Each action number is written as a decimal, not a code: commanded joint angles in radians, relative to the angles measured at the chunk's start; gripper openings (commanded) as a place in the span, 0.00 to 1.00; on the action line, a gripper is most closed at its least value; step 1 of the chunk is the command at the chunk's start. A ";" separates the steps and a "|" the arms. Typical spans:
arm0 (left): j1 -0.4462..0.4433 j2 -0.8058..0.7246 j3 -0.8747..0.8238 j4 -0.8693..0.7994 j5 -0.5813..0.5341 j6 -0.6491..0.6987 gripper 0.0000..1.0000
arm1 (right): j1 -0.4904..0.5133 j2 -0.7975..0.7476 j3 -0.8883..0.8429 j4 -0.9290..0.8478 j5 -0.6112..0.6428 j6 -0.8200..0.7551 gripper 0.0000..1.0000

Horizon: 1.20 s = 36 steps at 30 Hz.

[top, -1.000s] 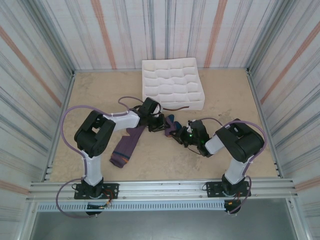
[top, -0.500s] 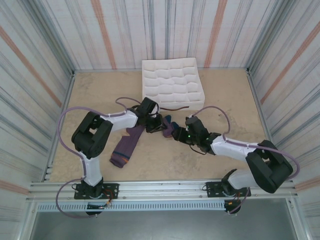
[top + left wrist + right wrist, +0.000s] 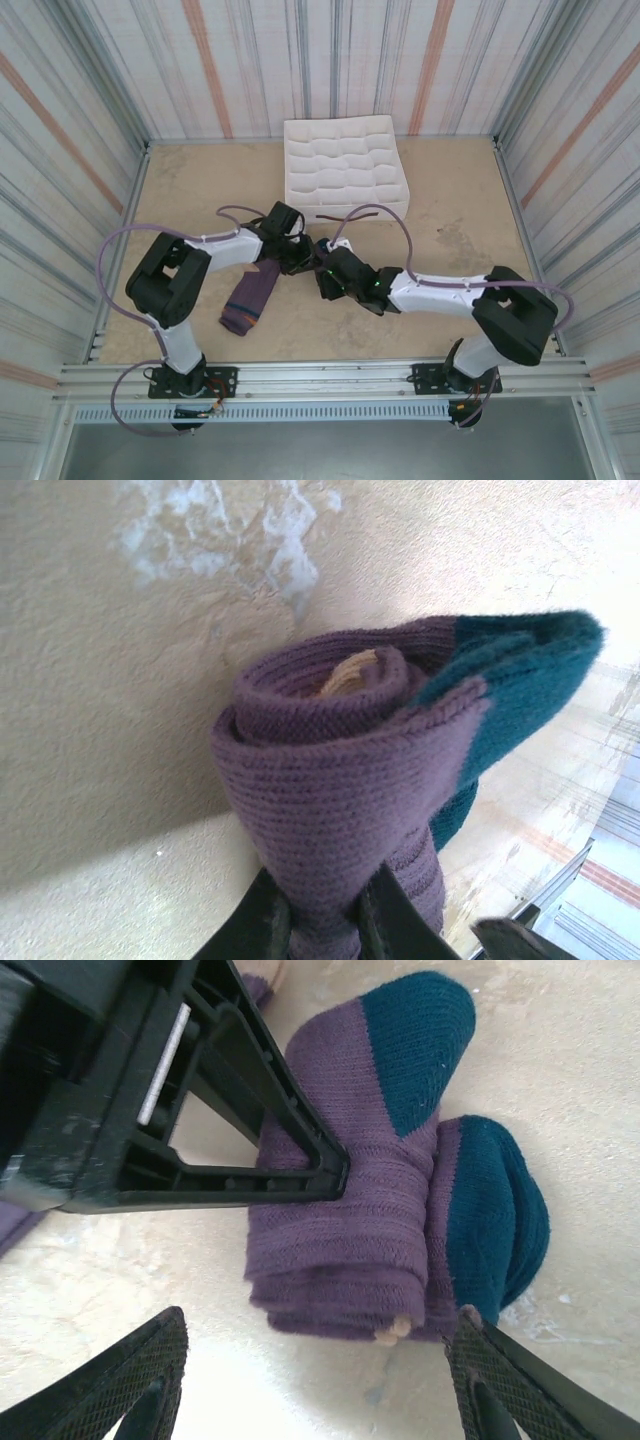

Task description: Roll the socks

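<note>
One of the socks (image 3: 340, 770) is a tight purple roll with teal patches and a pale end peeking from its core. My left gripper (image 3: 325, 930) is shut on the roll, its black fingers pinching the purple fabric. In the right wrist view the same roll (image 3: 350, 1230) lies on the table, with a left finger (image 3: 250, 1100) pressed into its top. My right gripper (image 3: 320, 1380) stands open just in front of the roll, one finger on each side, touching nothing. The other sock (image 3: 250, 295) lies flat near the left arm. Both grippers (image 3: 298, 258) (image 3: 328, 272) meet mid-table.
A white fabric grid-compartment box (image 3: 345, 170) stands at the back centre. Striped walls enclose the tan table (image 3: 450, 200) on three sides. Purple cables loop over both arms.
My right gripper has opened and let go of the roll, and that arm has risen a little. The left gripper has shifted left, still holding the roll.
</note>
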 commanded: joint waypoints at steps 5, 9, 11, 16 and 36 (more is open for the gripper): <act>0.012 -0.024 -0.040 -0.069 -0.003 -0.019 0.00 | 0.012 0.122 0.062 0.028 0.075 -0.028 0.69; 0.014 -0.024 -0.043 -0.064 0.004 -0.023 0.00 | 0.004 0.166 0.078 0.032 0.063 -0.005 0.63; 0.016 -0.025 -0.043 -0.060 0.006 -0.024 0.00 | 0.002 0.182 0.080 0.033 0.057 0.012 0.57; 0.021 -0.027 -0.044 -0.059 0.012 -0.023 0.00 | -0.004 0.202 0.076 0.030 0.046 0.041 0.34; 0.058 -0.108 -0.070 -0.024 0.020 -0.008 0.48 | -0.275 0.209 -0.215 0.420 -0.462 0.342 0.00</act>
